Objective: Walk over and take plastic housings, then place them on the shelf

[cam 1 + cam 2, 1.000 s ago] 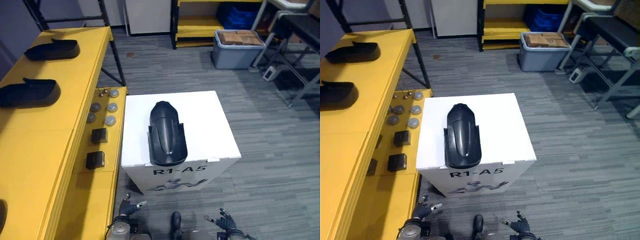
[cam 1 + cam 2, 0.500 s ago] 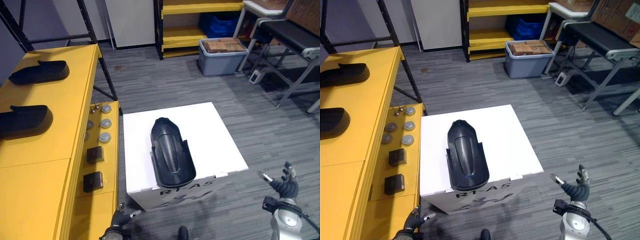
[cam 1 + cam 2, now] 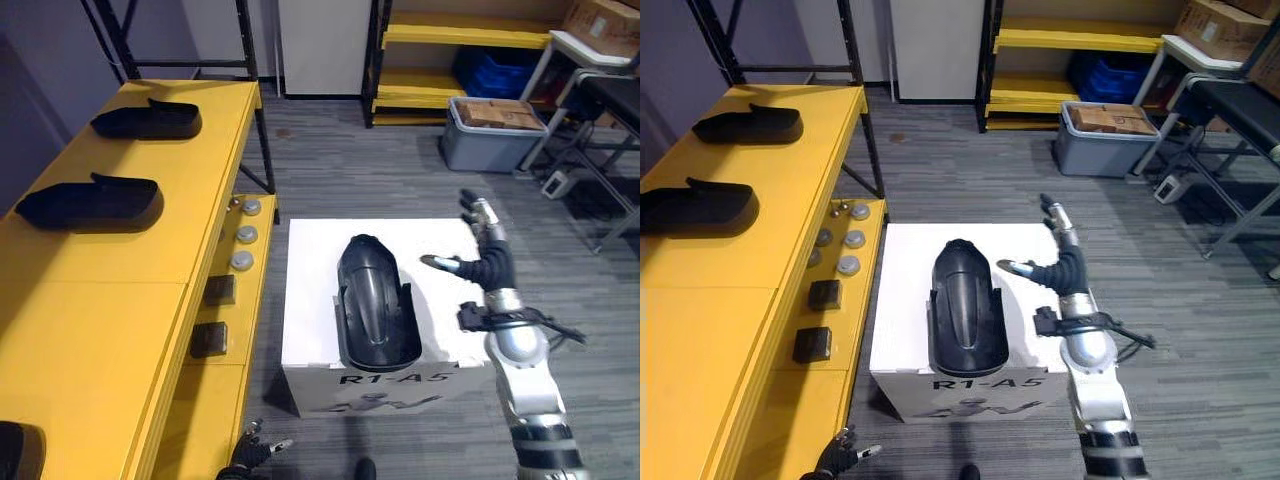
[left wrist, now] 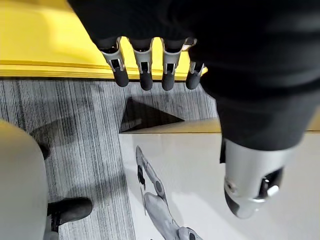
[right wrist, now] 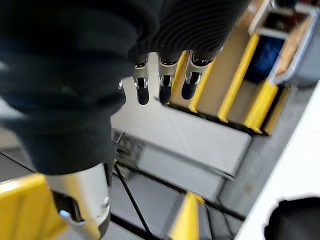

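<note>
**Left eye view.** Black glossy plastic forms the housing point(image 3: 378, 315). It lies on top of the white box point(image 3: 312, 300), with its rounded nose pointing away from the robot and its open end at the near edge. The right hand point(image 3: 485, 262) is raised over the right part of the box, beside the housing and clear of it. Its fingers are straight, its thumb is spread, and it holds nothing. The left hand point(image 3: 251, 457) hangs low near the floor with its fingers loosely spread and is also empty. Three similar housings point(image 3: 148, 120) point(image 3: 90, 203) lie on the yellow shelf point(image 3: 120, 300) to the left.

**Right eye view.** The housing reads as a thin-walled hollow shell. It is probably light and stiff, and its smooth skin may slip under a light pinch. The recommended hold is on the two raised side walls near the open end, one hand on each wall. The curved back offers little purchase.

**Left wrist view.** The fingers point(image 4: 145, 70) are extended and relaxed. Past them are the shelf edge and the front face of the box.

**Right wrist view.** The fingers point(image 5: 165, 85) are extended and touch nothing. One end of the housing shows on the box top.

**Markings.** Dark lettering and a printed figure are on the front face of the box. No label can be made out on the housing.
</note>
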`<state>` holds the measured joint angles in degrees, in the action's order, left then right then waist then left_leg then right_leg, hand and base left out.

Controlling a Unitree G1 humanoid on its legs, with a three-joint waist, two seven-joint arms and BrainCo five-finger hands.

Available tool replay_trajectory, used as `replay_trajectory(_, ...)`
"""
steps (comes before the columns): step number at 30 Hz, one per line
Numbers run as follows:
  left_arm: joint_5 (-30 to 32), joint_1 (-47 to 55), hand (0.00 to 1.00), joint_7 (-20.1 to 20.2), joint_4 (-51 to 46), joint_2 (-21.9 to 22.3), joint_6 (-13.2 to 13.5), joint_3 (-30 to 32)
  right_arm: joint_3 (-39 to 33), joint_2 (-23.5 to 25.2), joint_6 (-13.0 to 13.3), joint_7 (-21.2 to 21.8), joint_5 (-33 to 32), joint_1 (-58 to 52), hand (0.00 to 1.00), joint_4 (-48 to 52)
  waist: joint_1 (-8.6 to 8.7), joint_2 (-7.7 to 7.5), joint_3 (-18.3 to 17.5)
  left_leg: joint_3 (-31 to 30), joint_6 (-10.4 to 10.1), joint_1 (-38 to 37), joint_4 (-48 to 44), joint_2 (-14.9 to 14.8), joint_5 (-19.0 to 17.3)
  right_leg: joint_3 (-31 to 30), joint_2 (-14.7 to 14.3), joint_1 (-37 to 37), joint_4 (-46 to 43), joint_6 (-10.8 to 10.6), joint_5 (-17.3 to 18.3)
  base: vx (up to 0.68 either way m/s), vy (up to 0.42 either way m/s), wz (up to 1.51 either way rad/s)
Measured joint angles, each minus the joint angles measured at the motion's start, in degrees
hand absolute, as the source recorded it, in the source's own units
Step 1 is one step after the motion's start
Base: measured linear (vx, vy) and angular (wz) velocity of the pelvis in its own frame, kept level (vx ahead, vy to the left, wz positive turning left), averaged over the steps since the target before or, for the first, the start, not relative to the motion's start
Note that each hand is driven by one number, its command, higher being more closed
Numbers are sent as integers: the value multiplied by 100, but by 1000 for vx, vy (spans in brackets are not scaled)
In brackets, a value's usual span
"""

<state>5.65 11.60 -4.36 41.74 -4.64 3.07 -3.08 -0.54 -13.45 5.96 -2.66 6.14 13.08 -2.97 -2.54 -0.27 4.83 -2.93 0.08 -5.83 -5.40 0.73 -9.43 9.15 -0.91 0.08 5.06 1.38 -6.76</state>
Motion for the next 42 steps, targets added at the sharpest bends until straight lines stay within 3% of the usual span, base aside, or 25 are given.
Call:
replay_trajectory(6, -4, -12, 0, -36, -8, 51, -48, 119, -206, 860, -722, -368, 1201, 32, 0, -641, 5, -18, 61, -96, 39, -24, 146, -20, 24, 118, 2, -11, 26, -8, -50, -93, 4, 10)
replay_trajectory(13, 1, -75, 0, -52, -14, 135, -149, 153, -873, 1190, -1251, -764, 1900, -86, 0, -1279, 6, -11, 156, -204, -10, -27, 220, -82, 71, 251, -28, -12, 26, -10, -50, -9, -20, 7)
replay_trajectory(16, 5, -78, 0, -52, -20, 160, -163, 149, -1018, 1215, -1367, -828, 1906, -176, 0, -1541, 16, -7, 169, -204, -25, -27, 221, -94, 78, 256, -38, -12, 25, -10, -50, 0, 0, 0)
replay_trajectory(22, 6, -77, 0, -51, -20, 157, -165, 139, -1083, 1210, -1355, -962, 1916, -13, 0, -1917, -6, -30, 166, -234, -43, -31, 221, -74, 91, 301, -10, 8, 27, -12, -49, -22, 3, 3)
replay_trajectory(23, 9, -73, 0, -48, -18, 139, -173, 138, -1084, 1206, -1349, -960, 1898, 74, 100, -2060, 3, -58, 152, -248, -38, -30, 223, -71, 101, 314, -7, 10, 27, -12, -49, -34, -3, 5)
replay_trajectory(29, 14, -82, 0, -35, -3, 34, -181, 79, -1248, 986, -1231, -940, 1895, 351, 100, -2638, 9, -199, 99, -339, -18, -37, 300, -72, 176, 408, 3, 19, 28, -13, -48, -26, -14, 8)
replay_trajectory(42, 13, -283, 0, -41, 181, -12, -181, -64, -992, 675, -1131, -583, 1847, 544, 100, -2995, 8, -233, 78, -313, -23, -53, 316, -88, 182, 387, -9, 20, 27, -12, -49, 0, 0, 0)
